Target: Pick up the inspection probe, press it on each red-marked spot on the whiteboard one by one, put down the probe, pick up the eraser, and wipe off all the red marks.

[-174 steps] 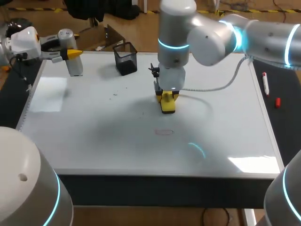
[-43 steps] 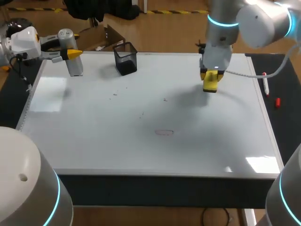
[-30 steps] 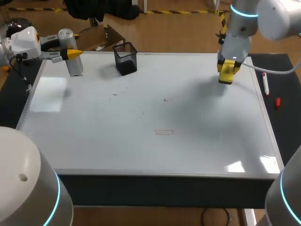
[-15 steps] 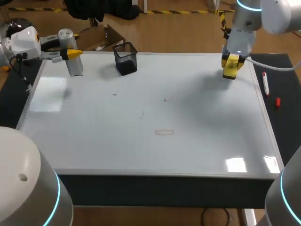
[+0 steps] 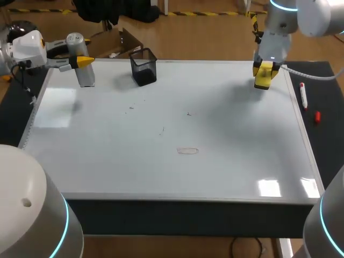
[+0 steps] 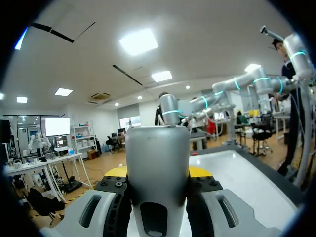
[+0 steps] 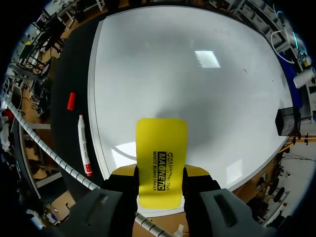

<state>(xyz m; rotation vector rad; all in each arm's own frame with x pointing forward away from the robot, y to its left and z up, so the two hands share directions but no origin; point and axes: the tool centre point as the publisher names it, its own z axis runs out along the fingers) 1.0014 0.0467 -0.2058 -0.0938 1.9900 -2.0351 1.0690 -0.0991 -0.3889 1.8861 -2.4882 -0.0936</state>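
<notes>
Whiteboard (image 5: 107, 161) bears black cup (image 5: 143, 66); marker (image 5: 303, 95) lies beside the board.

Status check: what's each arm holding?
Left tool shut on probe. Right tool shut on eraser, over whiteboard far corner. Faint mark unwiped; path clear.

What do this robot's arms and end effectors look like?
Both the left arm and right arm are rounded white-grey links with cyan rings at the joints. A white coiled cable runs from the right wrist. The left end effector and right end effector have grey housings, black fingers, yellow tips.
</notes>
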